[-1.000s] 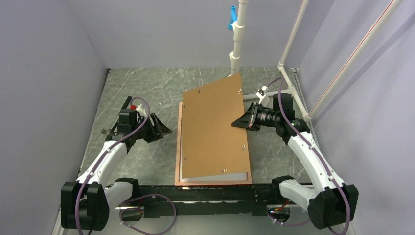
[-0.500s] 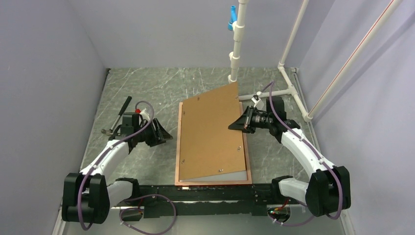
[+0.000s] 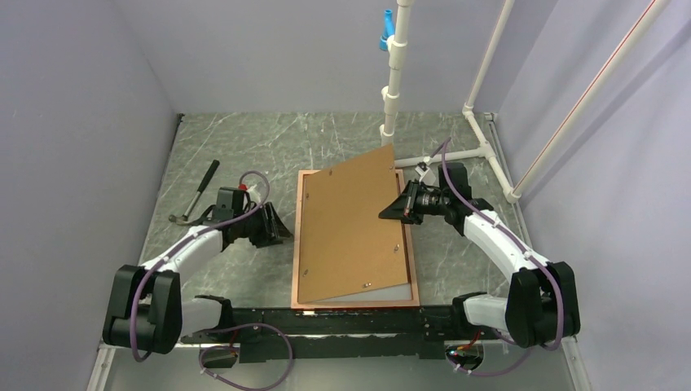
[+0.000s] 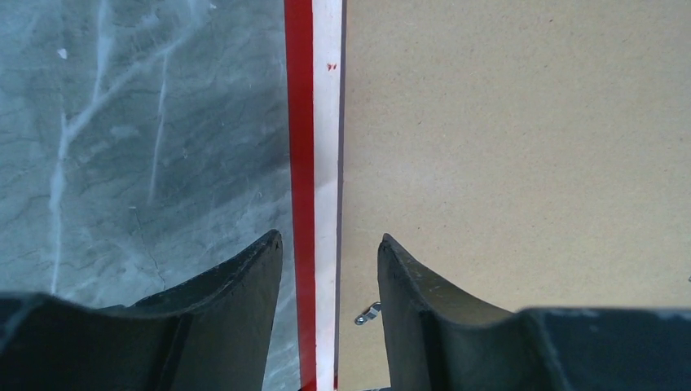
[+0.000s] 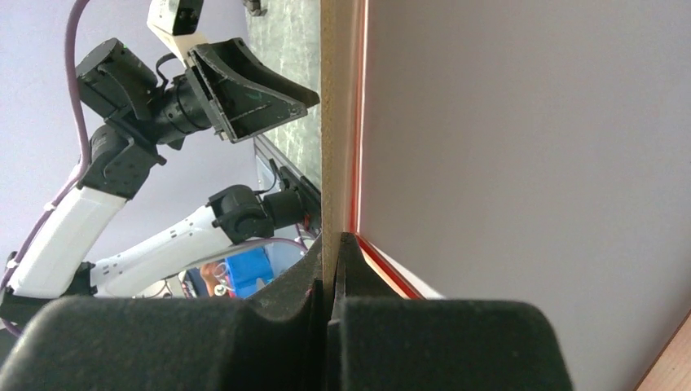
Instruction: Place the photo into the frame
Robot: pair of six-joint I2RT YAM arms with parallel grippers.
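At the centre of the near edge of the grey-green marbled table [image 3: 244,147] lies the large thin-edged rectangular picture frame [image 3: 358,305]. It reads copper-orange from above and red along its left side in the left wrist view. Within it lies the large rectangular paper photo [image 3: 391,293], white back up, with only a strip showing along the near side. Over both sits the plain brown backing board [image 3: 350,232], tilted, its left edge down at the frame's left side and its right edge raised. Right gripper [image 3: 383,213]: 2 fingers closed tight on the board's raised right edge. Left gripper [image 3: 281,230]: fingers apart, gripping nothing, low over the frame's left side, 1 finger over bare table and the other over the board. Contact with the frame cannot be determined. A dark-handled hammer [image 3: 200,191] lies toward the table's left edge, well apart from the frame.
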